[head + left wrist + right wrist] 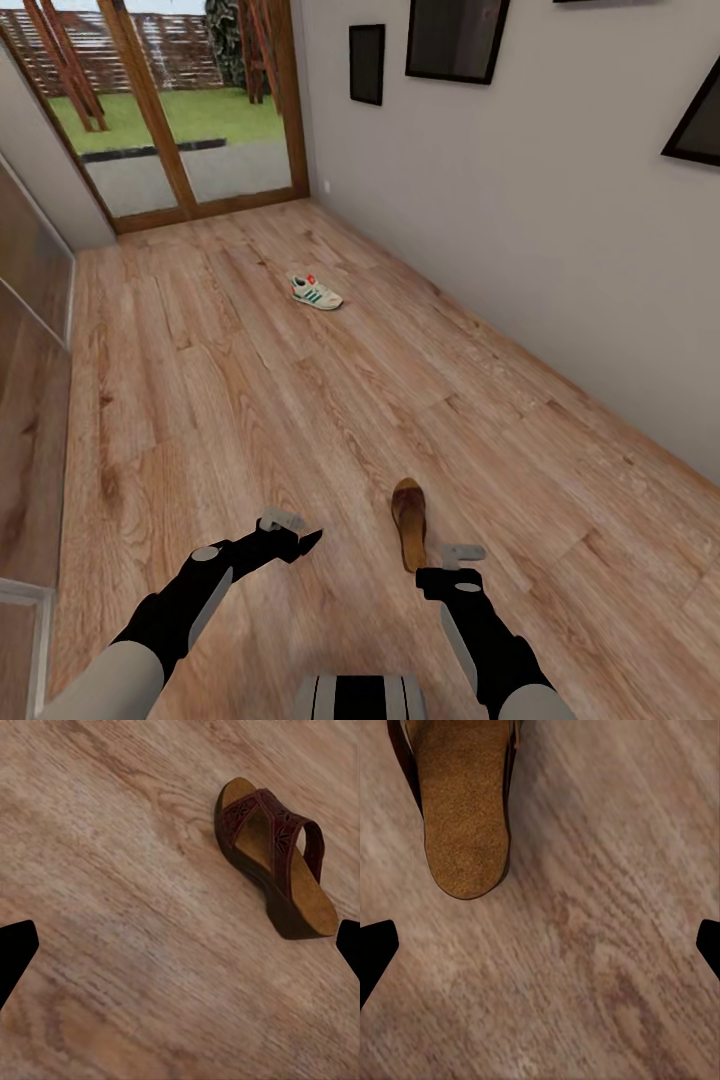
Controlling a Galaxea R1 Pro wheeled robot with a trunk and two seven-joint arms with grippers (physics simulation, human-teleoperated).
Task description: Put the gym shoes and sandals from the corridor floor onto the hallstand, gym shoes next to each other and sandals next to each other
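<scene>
- Reaching forward over the corridor floor (200, 400), the left arm (170, 610) comes from the lower left of the head view, bent at the elbow, and its forearm goes up toward the middle.
- The left gripper (300, 540) hangs low above the planks, and its dark fingertip points toward the sandal (409, 522). In the left wrist view the two fingertips (15, 952) stand at the far edges of the picture, so the fingers are spread wide and hold nothing.
- The same view gives the sandal (277, 862) from the side: a dark brown one with perforated straps and a tan footbed, lying flat on the wood, apart from both fingertips.
- In the head view the sandal lies between the two grippers, nearer to the right one.
- The right arm (490, 650) rises from the lower edge almost straight forward, and the right gripper (455, 565) is just beside the near end of the sandal.
- The right wrist view shows its fingertips (376, 952) also wide apart and empty, with the sandal's heel end (465, 802) on the floor ahead of them.
- One gym shoe (316, 292) lies on the floor well ahead, near the right wall (520, 240).
- A glass door (170, 110) closes the far end of the corridor.
</scene>
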